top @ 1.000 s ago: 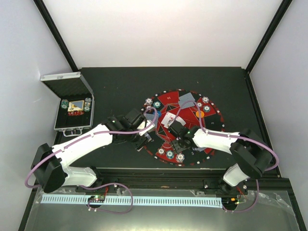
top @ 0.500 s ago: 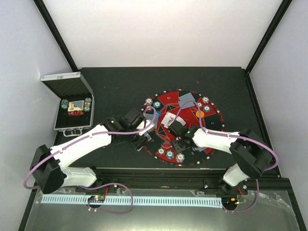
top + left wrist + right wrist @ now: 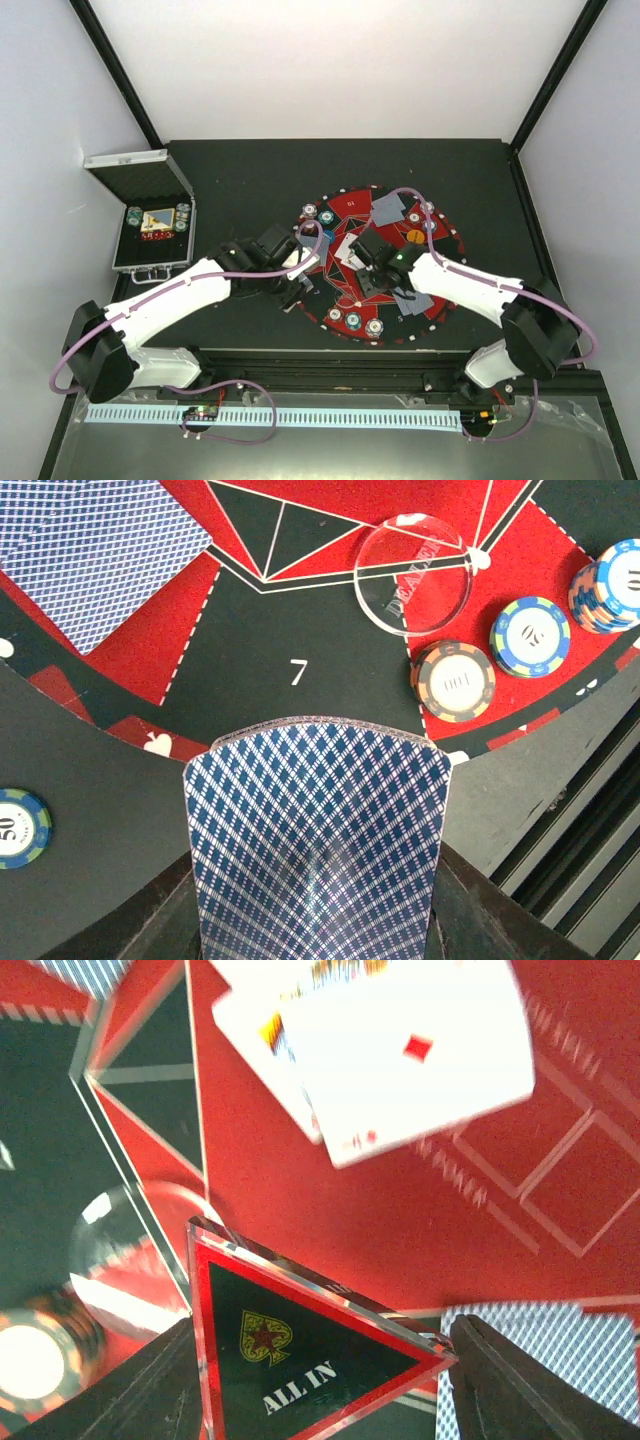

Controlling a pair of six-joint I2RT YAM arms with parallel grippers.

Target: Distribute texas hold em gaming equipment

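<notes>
moved: right claw (image 3: 320,1385) has swung off the near rim of the mat (image 3: 345,205) toward its middle; left claw (image 3: 315,920) is about where it was.
case (image 3: 150,225): far left of the bench (image 3: 240,180), lid up; not part of this step.
left claw: clamped on a blue-backed card (image 3: 315,820), which is bowed in the grip and hangs over sector 7 (image 3: 297,672) at the mat's left rim.
dealer disc (image 3: 412,572): clear, flat on the mat beyond the 7; chip stacks (image 3: 455,680) just beside it.
right claw: clamped on the ALL IN triangle (image 3: 300,1350), over the red field near mat middle.
face-up cards (image 3: 390,1050): flat on the mat beyond the triangle, apart from it.
how-to, left (judgement): lower the card flat inside sector 7 and ease the grip slowly so the bow doesn't flick it; stay off the chip stacks.
how-to, right (judgement): set the triangle on bare red, not on the cards. Move one arm at a time, as the wrists are near each other.
</notes>
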